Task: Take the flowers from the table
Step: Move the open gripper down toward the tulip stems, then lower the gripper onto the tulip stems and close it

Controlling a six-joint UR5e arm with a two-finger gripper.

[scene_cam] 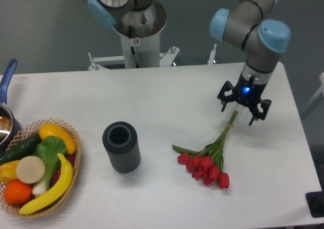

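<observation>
Flowers: lying flat on table, right of centre; gripper spread wide over stem tips; risk judged: thin stems slipping out if the closing fingers miss the bundle.

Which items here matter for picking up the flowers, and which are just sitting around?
Part of the job: flowers, table, hand open above the stem ends.

Just lying about: grey vase, basket of fruit and vegetables, pot.

flowers on table, fingers spread above stems
</observation>
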